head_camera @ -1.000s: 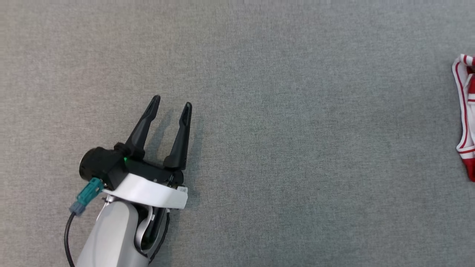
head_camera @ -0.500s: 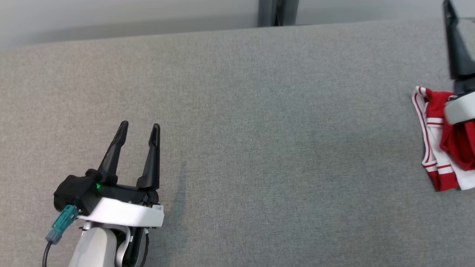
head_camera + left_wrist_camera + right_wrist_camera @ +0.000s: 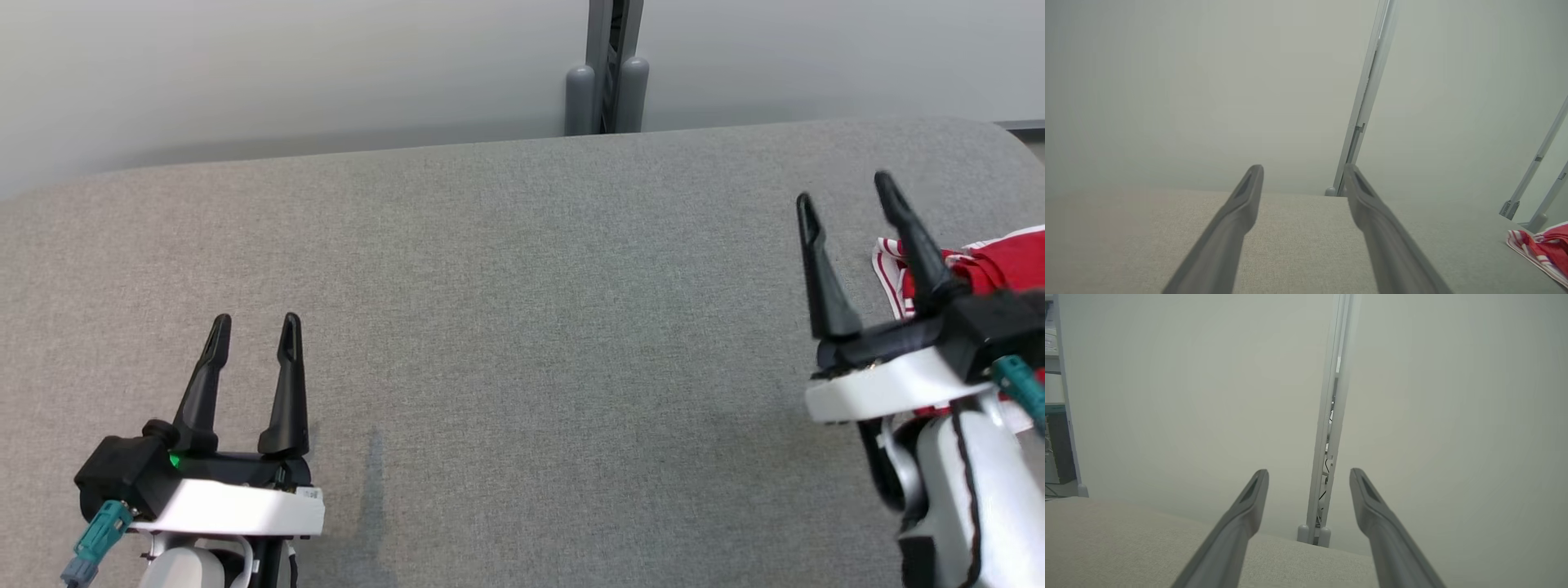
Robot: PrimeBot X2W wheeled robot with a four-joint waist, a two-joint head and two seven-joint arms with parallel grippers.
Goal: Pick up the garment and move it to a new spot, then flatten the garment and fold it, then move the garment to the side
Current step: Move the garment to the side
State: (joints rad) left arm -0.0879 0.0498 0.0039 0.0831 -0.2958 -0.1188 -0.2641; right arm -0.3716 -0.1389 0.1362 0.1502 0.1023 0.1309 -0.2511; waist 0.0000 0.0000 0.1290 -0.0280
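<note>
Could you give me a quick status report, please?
Left gripper open, empty, over the table. Right gripper open, empty, by the garment. Garment crumpled at table's right end, not held. Way to it looks free.

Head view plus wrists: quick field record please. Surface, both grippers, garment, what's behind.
surface: grey fabric table, far corners rounded
left gripper: open, holding nothing, at the table's left side
right gripper: open, holding nothing, at the table's right side
garment: red and white, bunched, at the table's right edge, partly hidden by the right gripper, not held
background: pale wall, grey post behind the table's far edge
task state: garment already moved to the side and released
</note>
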